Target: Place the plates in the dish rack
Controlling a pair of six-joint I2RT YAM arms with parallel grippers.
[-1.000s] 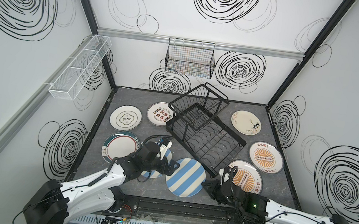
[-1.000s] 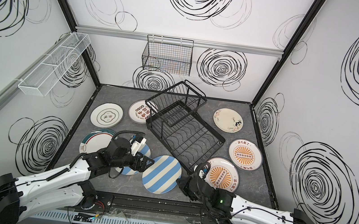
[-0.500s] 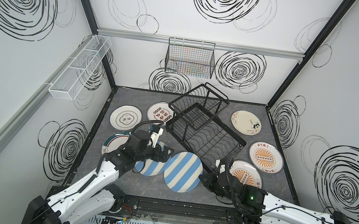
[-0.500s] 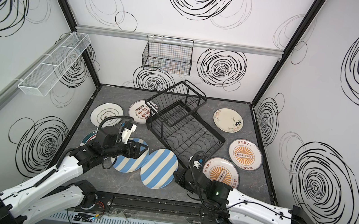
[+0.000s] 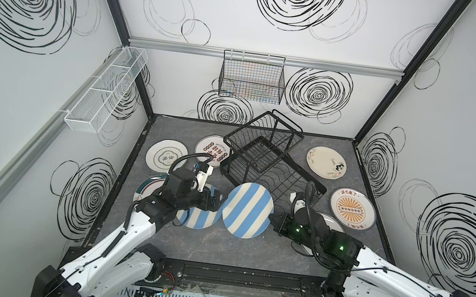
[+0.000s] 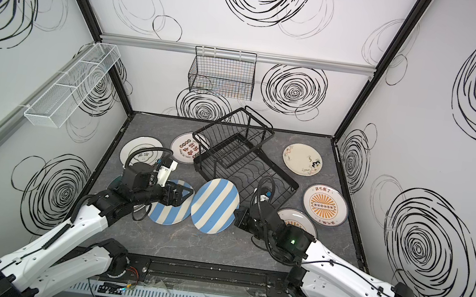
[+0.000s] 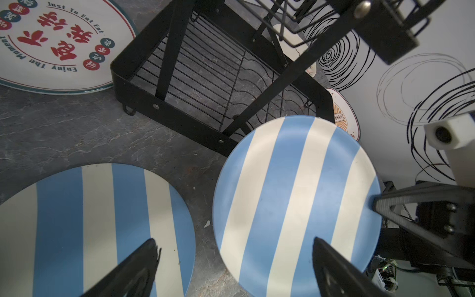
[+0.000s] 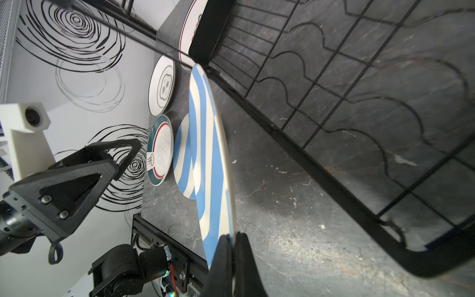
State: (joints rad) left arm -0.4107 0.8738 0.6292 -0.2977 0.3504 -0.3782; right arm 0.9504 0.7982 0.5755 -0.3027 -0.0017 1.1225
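At the rack's near rail: the blue-and-cream striped plate point(image 5: 247, 210) is up off the table point(image 5: 216, 252) and tilted on edge. Its far rim is against or just short of the dish rack point(image 5: 274, 172); contact cannot be told.
Right gripper: the right gripper point(image 8: 232, 235) pinches that plate's near rim, jaws almost together with the rim between them.
Left gripper: the left gripper point(image 7: 235, 241) has its jaws wide and holds nothing. It hovers above the second striped plate point(image 5: 193, 220), which lies flat on the table.
Dish rack: it sits skewed to the table edges. Neither the upper shelf point(image 5: 261, 152) nor the lower tray point(image 5: 291, 183) carries a plate.
Other plates: the cloud-emblem plate point(image 5: 166, 156), red-character plate point(image 5: 211, 150), floral plate point(image 5: 325, 162) and orange sunburst plate point(image 5: 352, 208) lie flat around the rack. Another is partly hidden beneath the right arm.
Step in hand: judged to be carrying the first plate to the lower tray, so the task is barely begun.
Method: lift the far rim clear over the rail before advancing. Bring the plate nearer upright and square to the wavy wires so it drops into one slot. Release only once it is seated.
Risk: a rim pinch gives little hold against twisting. A knock on the rail could swivel the plate or shove the rack. The left gripper's place is out of the path.
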